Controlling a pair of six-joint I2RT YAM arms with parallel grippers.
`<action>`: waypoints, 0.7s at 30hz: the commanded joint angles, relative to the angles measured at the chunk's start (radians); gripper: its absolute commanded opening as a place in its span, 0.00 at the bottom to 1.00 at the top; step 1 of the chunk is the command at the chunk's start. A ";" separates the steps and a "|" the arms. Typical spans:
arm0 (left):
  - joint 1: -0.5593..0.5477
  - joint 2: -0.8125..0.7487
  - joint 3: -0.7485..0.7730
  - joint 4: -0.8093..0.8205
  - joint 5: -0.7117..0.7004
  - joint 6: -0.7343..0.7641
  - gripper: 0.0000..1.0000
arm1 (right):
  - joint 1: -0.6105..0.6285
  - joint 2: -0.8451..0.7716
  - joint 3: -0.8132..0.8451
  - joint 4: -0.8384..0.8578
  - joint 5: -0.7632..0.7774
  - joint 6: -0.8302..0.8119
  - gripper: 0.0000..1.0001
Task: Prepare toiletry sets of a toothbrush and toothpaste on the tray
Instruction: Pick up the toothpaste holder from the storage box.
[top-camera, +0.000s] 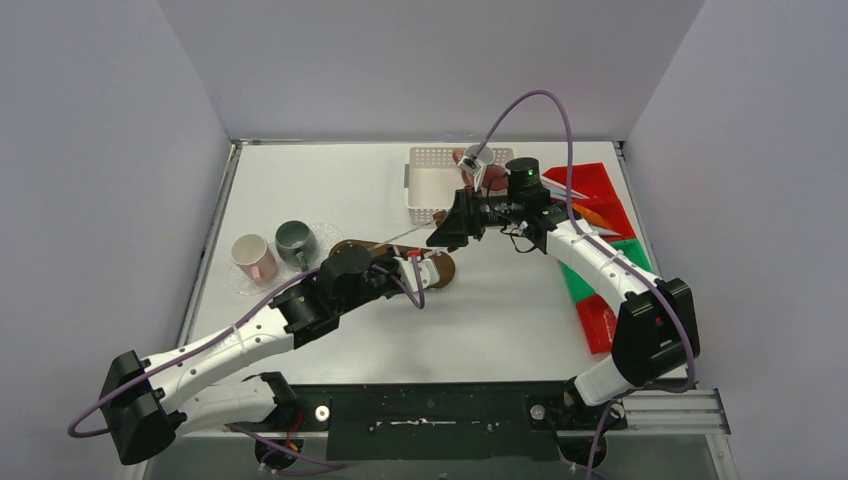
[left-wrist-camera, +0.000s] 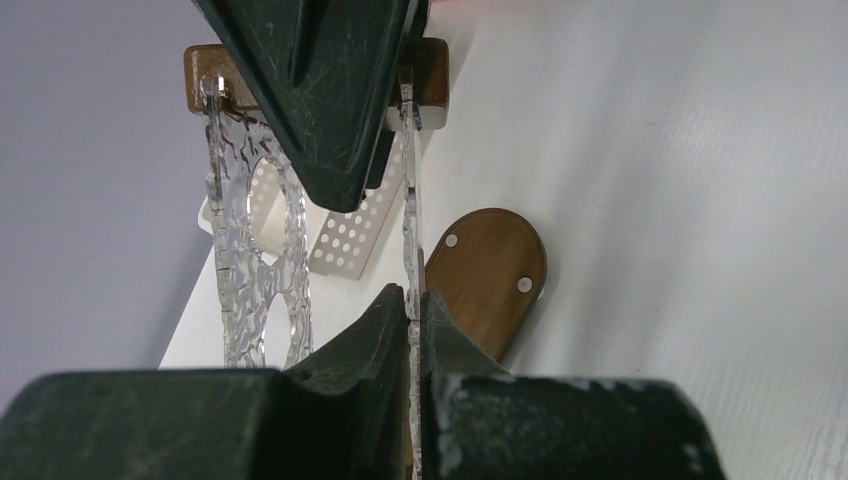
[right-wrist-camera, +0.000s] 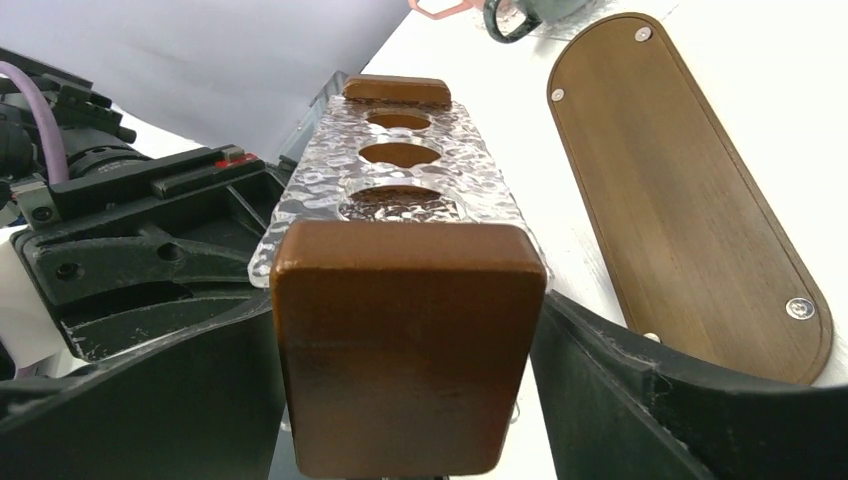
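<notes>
Above mid-table both arms reach inward, meeting end to end. The left gripper (left-wrist-camera: 412, 300) pinches the clear holed rack (right-wrist-camera: 480, 200) edgewise; the right gripper (top-camera: 442, 234) straddles its wooden end block (right-wrist-camera: 405, 340), grip unclear. The pinkish mug (top-camera: 254, 258) and dark green mug (top-camera: 295, 238) stand far left.

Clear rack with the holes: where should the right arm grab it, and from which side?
By the wooden block capping the end nearest that arm, coming in lengthwise from that end. The block's flat, parallel sides suit the right jaws, which stand on either side of it. The left jaws pinch the thin clear panel farther along.
</notes>
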 joint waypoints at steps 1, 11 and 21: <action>-0.004 -0.045 0.007 0.104 0.048 0.031 0.00 | 0.009 0.003 -0.006 0.124 -0.053 0.017 0.78; -0.007 -0.064 -0.009 0.081 0.044 0.041 0.00 | 0.037 0.021 -0.003 0.197 -0.104 0.022 0.32; -0.004 -0.073 -0.028 0.057 -0.056 0.028 0.47 | 0.042 0.039 0.017 0.087 -0.061 -0.150 0.00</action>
